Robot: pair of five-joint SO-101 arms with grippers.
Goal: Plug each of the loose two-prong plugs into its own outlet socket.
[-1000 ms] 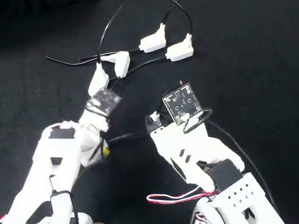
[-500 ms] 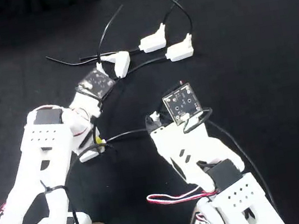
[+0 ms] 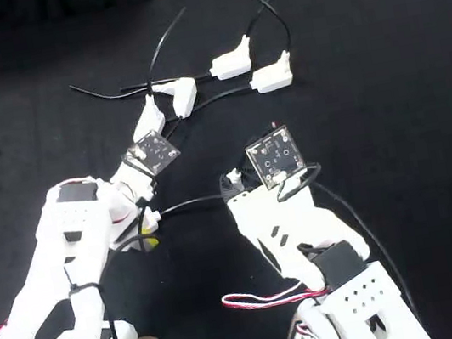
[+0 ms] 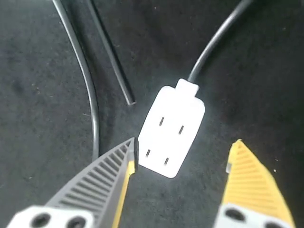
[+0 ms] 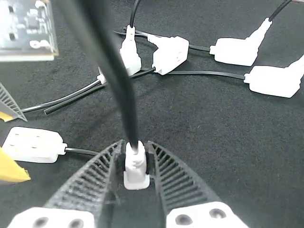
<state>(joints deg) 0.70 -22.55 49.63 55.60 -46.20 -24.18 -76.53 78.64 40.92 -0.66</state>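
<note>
Snugly inside right claw (image 5: 135, 147), plug (image 5: 135, 172).

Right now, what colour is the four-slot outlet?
White; the outlet shows best in the left wrist view.

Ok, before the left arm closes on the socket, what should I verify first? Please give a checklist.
1. The left gripper is open: ok.
2. The outlet socket lies between its jaws, slots up: ok.
3. The right gripper is shut on the plug: ok.
4. The plug's prongs face the socket: cannot tell.
5. The black cable is apart from the grey finger: not ok, it runs under it.
</note>
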